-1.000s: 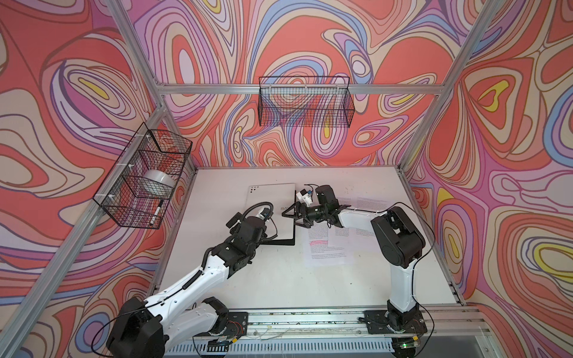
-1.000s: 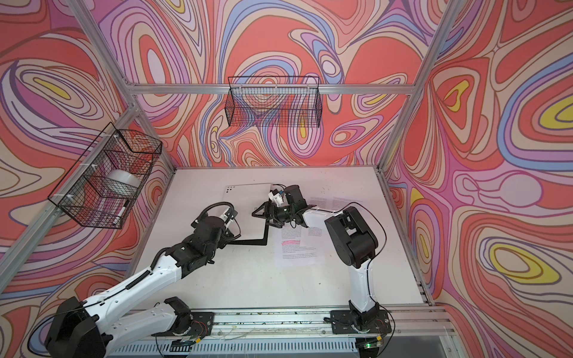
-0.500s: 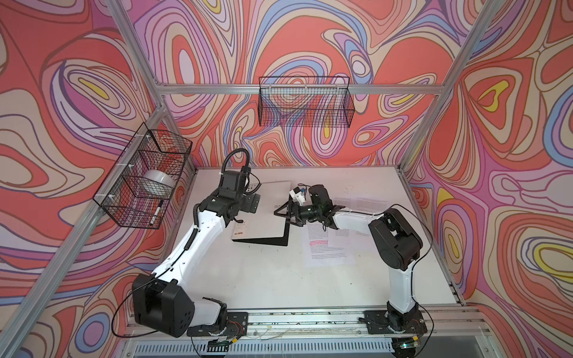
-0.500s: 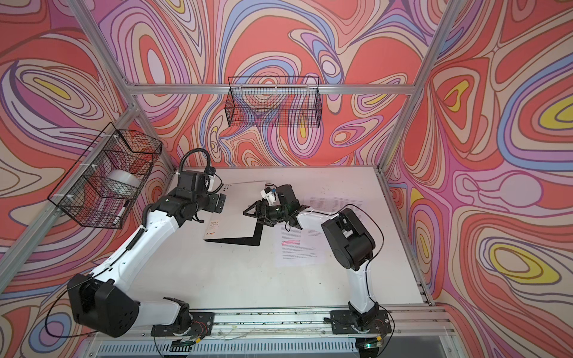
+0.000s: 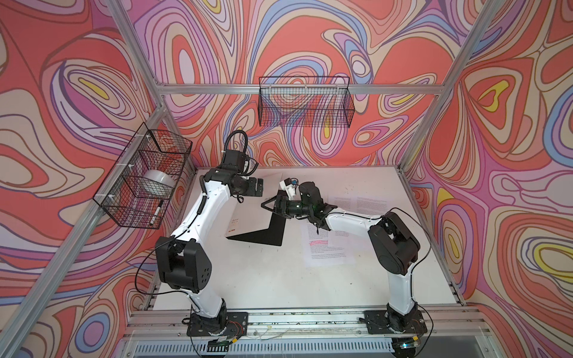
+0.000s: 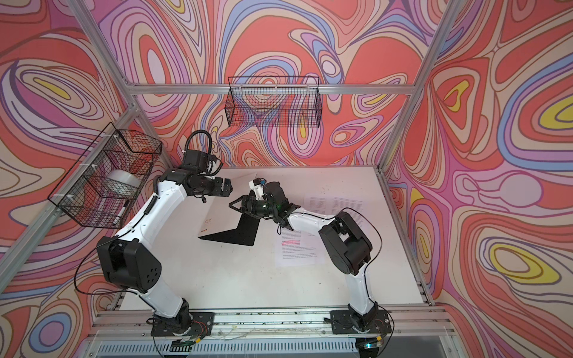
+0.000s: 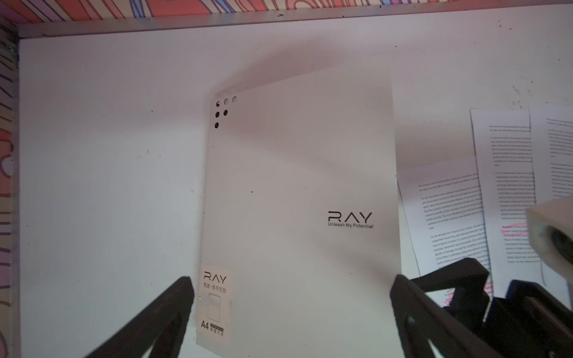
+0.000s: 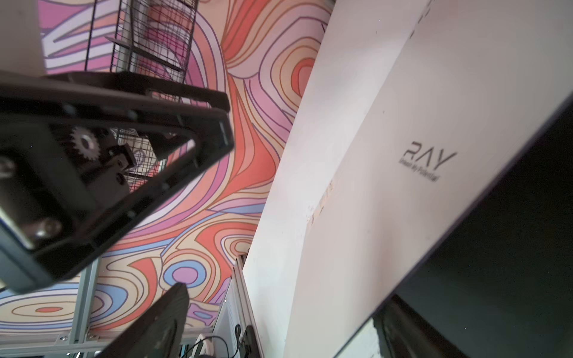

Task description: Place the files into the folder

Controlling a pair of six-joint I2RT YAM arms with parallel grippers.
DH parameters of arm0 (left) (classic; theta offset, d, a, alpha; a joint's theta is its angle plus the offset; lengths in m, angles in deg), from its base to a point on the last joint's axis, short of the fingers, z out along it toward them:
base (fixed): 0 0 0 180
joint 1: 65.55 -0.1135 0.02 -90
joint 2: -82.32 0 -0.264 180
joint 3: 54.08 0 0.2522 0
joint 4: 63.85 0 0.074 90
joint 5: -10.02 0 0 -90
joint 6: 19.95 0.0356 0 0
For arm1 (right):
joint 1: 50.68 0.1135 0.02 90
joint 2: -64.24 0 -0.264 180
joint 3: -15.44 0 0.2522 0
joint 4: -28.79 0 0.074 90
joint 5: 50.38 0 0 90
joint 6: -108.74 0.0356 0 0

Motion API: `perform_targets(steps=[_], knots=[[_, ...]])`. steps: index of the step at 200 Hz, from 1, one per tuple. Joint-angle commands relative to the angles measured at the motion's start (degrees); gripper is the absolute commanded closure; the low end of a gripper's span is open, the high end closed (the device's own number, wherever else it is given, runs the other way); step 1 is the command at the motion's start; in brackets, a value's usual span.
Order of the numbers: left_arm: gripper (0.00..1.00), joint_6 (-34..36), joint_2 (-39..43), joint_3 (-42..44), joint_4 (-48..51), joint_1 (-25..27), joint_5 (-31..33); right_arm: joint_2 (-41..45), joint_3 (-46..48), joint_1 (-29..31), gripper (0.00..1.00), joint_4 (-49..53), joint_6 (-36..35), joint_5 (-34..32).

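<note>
Top views, surroundings: a white table sits inside swirl-patterned walls. A wire basket on the left wall holds a tape roll and a marker. A second wire basket hangs on the back wall.
Top views, folder: the folder lies left of centre, toward the back. Its silver cover is tilted up along the right edge, so the black inside shows.
Top views, files: the files lie flat on the table, right of the folder. The right arm crosses over them and hides part.
Top views, grippers: the left gripper hangs above the folder's far end. The right gripper is at the raised edge.
Left wrist view: the left gripper's fingers are spread wide above the cover, which carries a RAY logo and an A4 label, and they hold nothing. The files sit just beside the folder.
Right wrist view: the slanted cover runs between the right gripper's widely spread fingers, and one finger is partly hidden behind it. Contact cannot be told.
</note>
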Motion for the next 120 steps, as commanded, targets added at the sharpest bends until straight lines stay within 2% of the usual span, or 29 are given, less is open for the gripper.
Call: perform_targets(steps=[1,29,85,120], knots=[[0.0,-3.8,-2.9,-4.3,5.9,-0.6,-3.7,0.7,-0.6,0.2,0.05,-8.1,1.8,-3.3],[0.0,-5.4,-5.6,-7.6,6.5,-0.7,-5.9,-1.9,-1.6,0.4,0.05,-13.9,5.1,-3.1],[0.0,-6.8,-14.0,-17.5,10.9,-0.7,-8.2,-6.8,-4.2,1.0,0.05,-18.6,8.5,-1.9],[0.0,-7.4,-17.1,-20.6,11.8,-0.7,-5.9,-7.6,-4.6,1.2,0.05,-21.1,9.7,-2.1]])
